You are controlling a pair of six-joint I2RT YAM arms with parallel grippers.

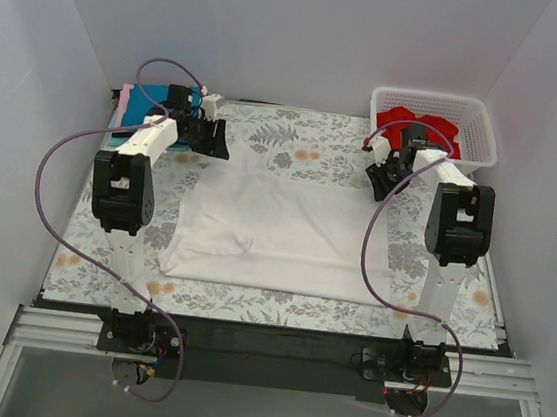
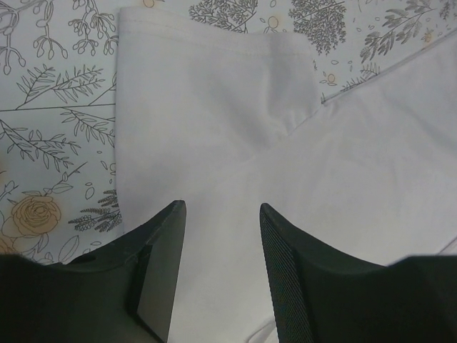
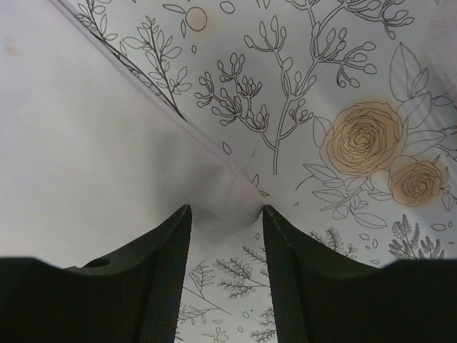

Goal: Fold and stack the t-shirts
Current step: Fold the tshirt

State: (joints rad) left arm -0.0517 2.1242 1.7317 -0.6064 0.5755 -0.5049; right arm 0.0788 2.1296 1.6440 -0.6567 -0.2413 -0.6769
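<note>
The left jaws stand partway open with nothing between them. They hang just over the white t-shirt (image 2: pixel 343 186), whose cloth fills the gap under them. Ahead of their tips lies a folded-over sleeve, its hem straight. The right jaws are also partway open and grip nothing. A corner of the same shirt lies in the gap at their tips, slightly puckered, and whether it touches the inner faces I cannot tell.

The shirt spreads flat between the two sets of jaws and toward the arm bases, over the floral cloth (image 3: pixel 343 86) on the counter. Just beyond the left jaws, on their outer side, a blue t-shirt (image 1: pixel 146 103) lies on a pink t-shirt (image 1: pixel 124 102). Beyond the right jaws stands a white basket (image 1: pixel 478 119) holding a red t-shirt (image 1: pixel 402 117).
</note>
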